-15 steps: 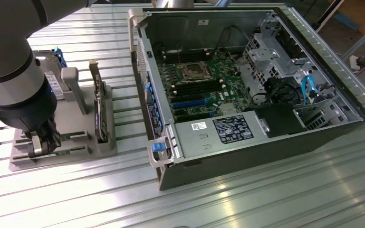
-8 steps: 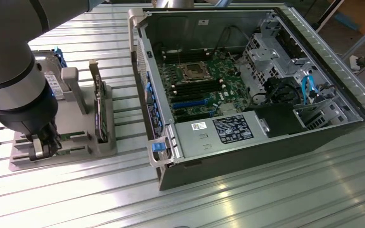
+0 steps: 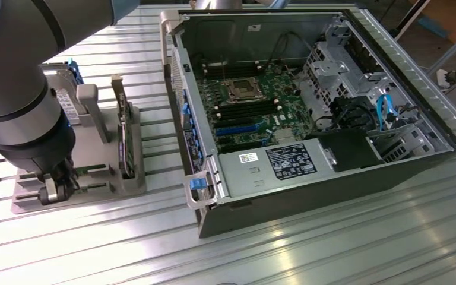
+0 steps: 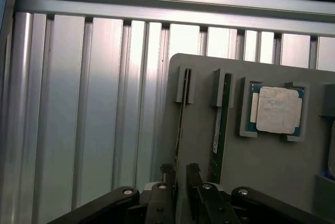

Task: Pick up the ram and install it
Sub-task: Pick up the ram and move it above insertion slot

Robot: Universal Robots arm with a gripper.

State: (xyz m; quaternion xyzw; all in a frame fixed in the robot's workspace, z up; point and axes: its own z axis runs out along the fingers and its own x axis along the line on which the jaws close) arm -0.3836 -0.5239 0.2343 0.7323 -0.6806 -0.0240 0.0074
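Tool: my black two-fingered tool (image 4: pixel 179 171) is standing spread, pinching nothing.
Task thing: the long, thin circuit-board ram (image 4: pixel 180 130) is standing on edge in a grey plastic tray (image 4: pixel 261 171), between my tool's fingers.

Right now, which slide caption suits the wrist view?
Open black gripper astride a thin edge-on ram stick in a grey holder, beside a green stick and square silver processor.

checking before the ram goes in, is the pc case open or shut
Open: the black metal computer case lies with its side panel off, so the green motherboard inside shows.
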